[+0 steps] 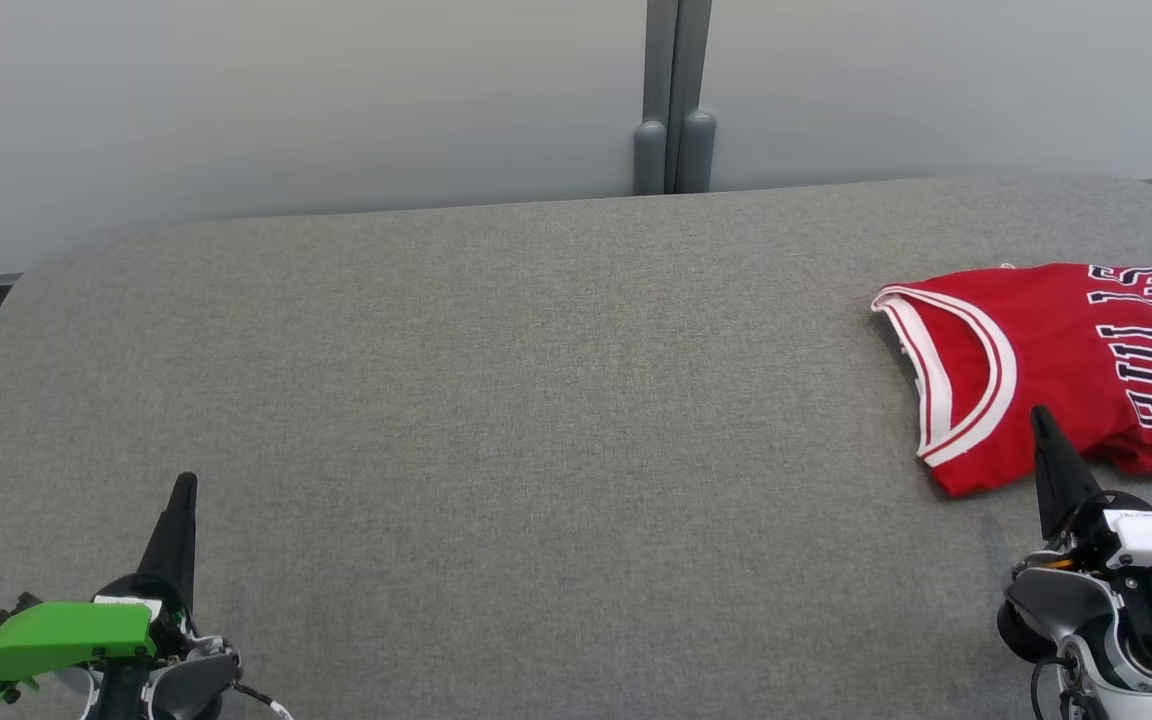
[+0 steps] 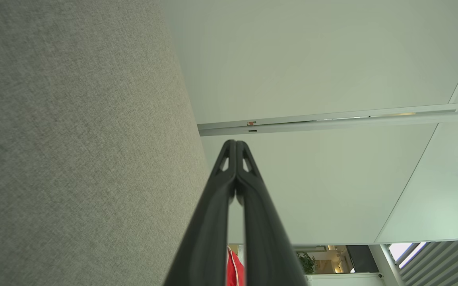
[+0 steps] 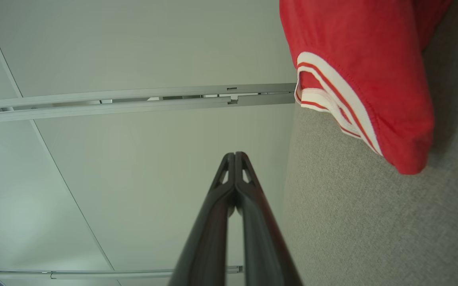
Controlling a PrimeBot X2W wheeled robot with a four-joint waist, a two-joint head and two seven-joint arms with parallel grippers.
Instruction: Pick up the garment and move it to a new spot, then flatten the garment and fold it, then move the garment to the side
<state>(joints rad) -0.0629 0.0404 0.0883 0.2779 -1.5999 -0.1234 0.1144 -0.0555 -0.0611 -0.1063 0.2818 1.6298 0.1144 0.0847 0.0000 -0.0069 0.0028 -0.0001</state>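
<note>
garment (image 1: 1056, 350) folded at right of grey table (image 1: 536, 400) | left gripper (image 1: 185, 482) together, empty | right gripper (image 1: 1038, 413) together, empty, near garment

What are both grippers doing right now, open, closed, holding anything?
Left gripper: closed, holding nothing.
Right gripper: closed, holding nothing; the red jersey lies free beside it.
</note>
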